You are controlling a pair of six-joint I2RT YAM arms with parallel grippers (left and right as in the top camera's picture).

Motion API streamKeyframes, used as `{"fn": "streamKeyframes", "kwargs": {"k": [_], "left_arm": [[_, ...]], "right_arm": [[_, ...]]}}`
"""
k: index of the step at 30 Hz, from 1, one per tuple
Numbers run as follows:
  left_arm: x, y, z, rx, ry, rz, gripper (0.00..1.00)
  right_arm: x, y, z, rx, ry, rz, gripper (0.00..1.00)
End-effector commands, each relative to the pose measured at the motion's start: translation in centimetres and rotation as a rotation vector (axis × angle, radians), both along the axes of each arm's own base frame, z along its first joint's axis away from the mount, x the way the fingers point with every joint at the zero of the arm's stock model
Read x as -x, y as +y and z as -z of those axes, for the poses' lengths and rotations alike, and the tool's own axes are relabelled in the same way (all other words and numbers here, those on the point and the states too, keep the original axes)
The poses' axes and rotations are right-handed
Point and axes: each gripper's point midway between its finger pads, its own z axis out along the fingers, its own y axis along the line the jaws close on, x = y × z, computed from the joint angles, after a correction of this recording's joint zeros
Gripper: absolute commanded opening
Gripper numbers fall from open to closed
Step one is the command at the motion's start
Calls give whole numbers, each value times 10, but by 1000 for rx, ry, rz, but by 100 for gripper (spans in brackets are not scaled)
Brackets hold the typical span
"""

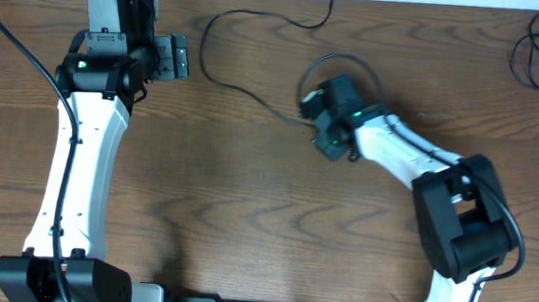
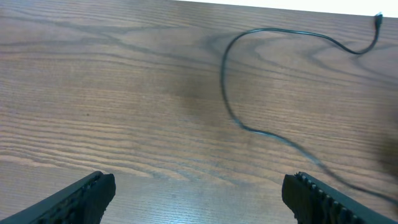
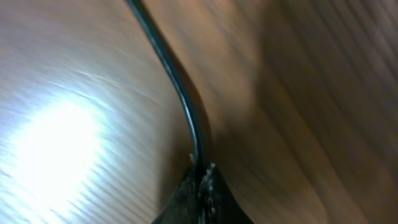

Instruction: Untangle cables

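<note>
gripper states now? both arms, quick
Left gripper: open, holding nothing.
Right gripper: closed on the black cable.

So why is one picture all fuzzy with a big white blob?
Right wrist view: the blob is light glaring off the wooden table, and the table looks blurred, likely too close; overhead view is sharp.

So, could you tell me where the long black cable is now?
Overhead, the cable loops across the top centre, right of the left tool, and runs into the right tool, which pinches it.
</note>
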Motion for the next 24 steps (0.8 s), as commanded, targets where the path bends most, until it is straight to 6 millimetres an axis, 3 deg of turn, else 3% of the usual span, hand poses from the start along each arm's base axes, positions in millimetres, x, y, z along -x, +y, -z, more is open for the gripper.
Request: {"fn": "streamKeyframes", "kwargs": {"k": [1, 14, 24], "left_arm": [[0, 3, -1, 6, -3, -20, 92], [0, 3, -1, 6, -3, -20, 92], [0, 3, -1, 6, -3, -20, 92]], "right_arm": [[17, -51, 30, 47, 134, 260, 1], [63, -176, 36, 128, 367, 879, 1], [78, -236, 39, 63, 398, 1358, 1]]}}
